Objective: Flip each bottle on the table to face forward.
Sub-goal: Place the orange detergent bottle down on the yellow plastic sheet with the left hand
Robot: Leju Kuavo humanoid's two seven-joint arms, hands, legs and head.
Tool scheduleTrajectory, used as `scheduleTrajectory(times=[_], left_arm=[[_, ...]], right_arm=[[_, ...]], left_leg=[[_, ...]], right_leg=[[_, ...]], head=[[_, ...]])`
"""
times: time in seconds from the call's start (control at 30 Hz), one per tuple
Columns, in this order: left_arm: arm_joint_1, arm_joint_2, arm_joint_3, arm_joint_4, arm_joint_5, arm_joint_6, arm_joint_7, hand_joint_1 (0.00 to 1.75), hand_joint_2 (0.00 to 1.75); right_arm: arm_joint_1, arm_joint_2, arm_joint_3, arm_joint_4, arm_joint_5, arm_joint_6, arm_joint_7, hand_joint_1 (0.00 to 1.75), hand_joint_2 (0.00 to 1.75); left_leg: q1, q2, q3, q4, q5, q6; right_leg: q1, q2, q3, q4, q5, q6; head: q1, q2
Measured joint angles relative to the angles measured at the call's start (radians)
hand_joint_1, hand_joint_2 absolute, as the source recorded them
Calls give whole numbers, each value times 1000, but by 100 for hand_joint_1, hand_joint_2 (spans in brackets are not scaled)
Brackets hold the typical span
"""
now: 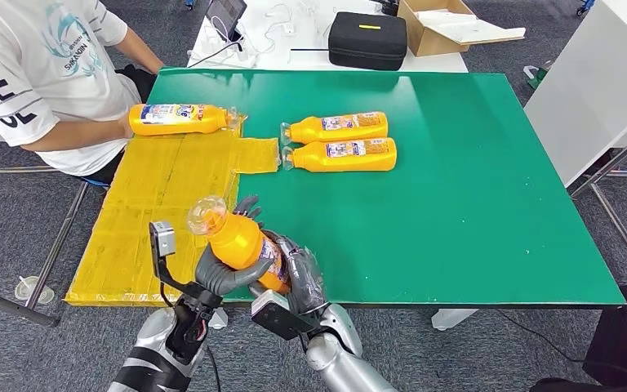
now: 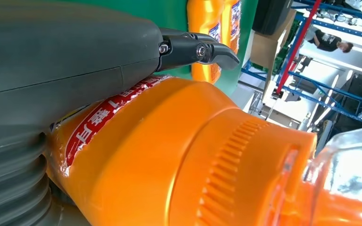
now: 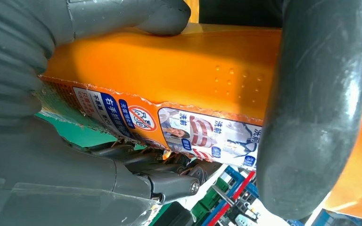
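— Green tabletop (image 1: 473,204), yellow mat (image 1: 163,204) on its near corner. Where's the bottle?

— Lifted off the surface, the orange bottle (image 1: 241,241) sits clamped between both hands, clear cap tilted up and away from them. The left hand (image 1: 220,273) cradles it from beneath, fingers wrapped around the body; the right hand (image 1: 298,273) presses the label side.

— Risk?

— Likely a slip while it rotates: smooth plastic, and if one hand loosens before the other has it, it drops. Two bottles (image 1: 339,140) lie well beyond the fingertips; a person (image 1: 49,73) holds another bottle (image 1: 180,118).
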Motion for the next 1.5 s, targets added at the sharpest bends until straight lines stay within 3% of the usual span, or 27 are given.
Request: scheduleTrajectory(times=[0.1,0.23,0.53,0.6,0.63,0.73,0.77,0.8,0.93,1.17,1.4,1.5], left_arm=[[2,2,0,0,0,0,-2,9,175],[2,4,0,0,-1,1,-3,175,175],[3,5,-1,-7,-42,21,-28,175,175],[3,5,-1,-11,-49,26,-31,175,175],[4,5,-1,-12,-51,28,-32,175,175],[4,4,-1,-14,-55,34,-34,175,175],[4,4,-1,-16,-56,37,-34,175,175],[3,3,-1,-18,-58,41,-35,175,175],[1,2,0,-30,-59,53,-34,175,175],[2,-3,9,-67,-81,137,-36,175,175],[-19,-9,79,-107,-187,323,-87,175,175],[-40,-10,116,-115,-279,445,-121,175,175]], right_arm=[[-3,0,4,9,-1,0,0,175,175],[-8,0,5,17,-3,0,0,175,175],[-14,2,13,27,-24,-4,4,175,175],[-15,2,15,27,-25,-4,6,160,175],[-15,2,17,27,-26,-4,6,133,175],[-16,2,21,27,-27,-7,6,17,175],[-17,2,23,27,-28,-9,7,1,175],[-17,2,25,28,-28,-13,7,0,175],[-19,2,30,28,-33,-33,12,0,0],[-18,1,27,-9,-46,-75,35,0,0],[14,-7,-1,-162,-63,-122,49,0,0],[45,-13,-4,-271,-69,-146,39,0,0]], left_leg=[[0,0,0,0,0,0],[0,0,0,0,0,0],[0,0,0,0,0,0],[0,0,0,0,0,0],[0,0,0,0,0,0],[0,0,0,0,0,0],[0,0,0,0,0,0],[0,0,0,0,0,0],[0,0,0,0,0,0],[0,0,0,0,0,0],[0,1,0,0,0,0],[0,0,0,0,1,0]], right_leg=[[0,0,0,0,0,0],[0,0,0,0,0,0],[0,0,0,0,0,0],[0,0,0,0,0,0],[0,0,0,0,0,0],[0,0,0,0,0,0],[0,0,0,0,0,0],[0,0,0,0,0,0],[0,0,0,0,0,0],[0,0,0,0,0,0],[0,1,-1,0,1,0],[0,1,-1,0,1,0]], head=[[0,0],[0,0],[0,0],[0,0],[0,0],[0,0],[0,0],[0,0],[0,0],[0,0],[0,0],[0,0]])
